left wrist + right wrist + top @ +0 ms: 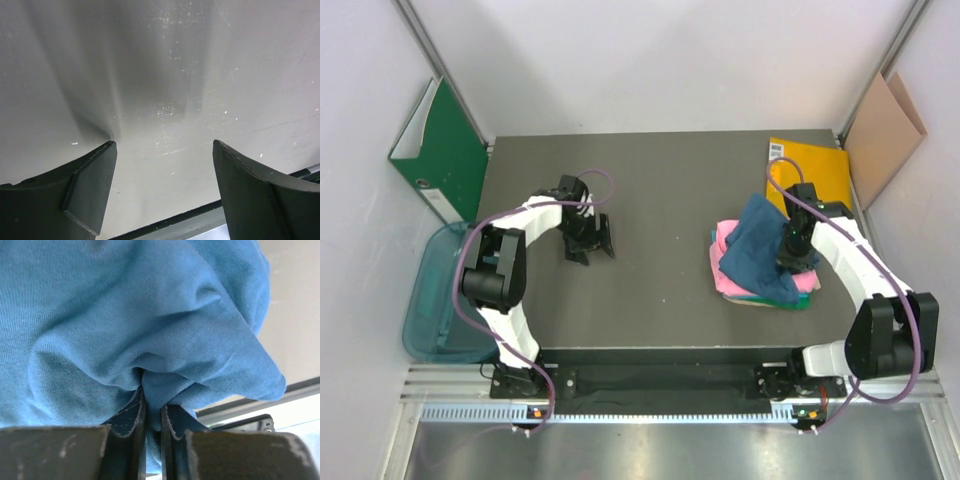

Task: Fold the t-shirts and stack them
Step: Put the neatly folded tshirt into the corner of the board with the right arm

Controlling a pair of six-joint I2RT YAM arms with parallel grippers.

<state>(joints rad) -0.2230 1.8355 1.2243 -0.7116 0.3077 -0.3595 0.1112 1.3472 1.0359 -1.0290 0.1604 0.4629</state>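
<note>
On the right half of the table I see the right gripper pinching a fold of the blue shirt — in its wrist view the two fingers are pressed together with cloth squeezed between them, and the rest of the shirt bunches above. From overhead the blue shirt drapes loosely, not flat, over a pink shirt, with a teal shirt showing at the pile's near right edge. All three sit together as one heap, just in front of a yellow folder. Left of centre, the left gripper points down at bare table — its jaws are spread wide and hold nothing, well apart from the shirts. A green binder leans at the far left, a blue bin sits beside the table's left edge, and cardboard leans in the far right corner.
</note>
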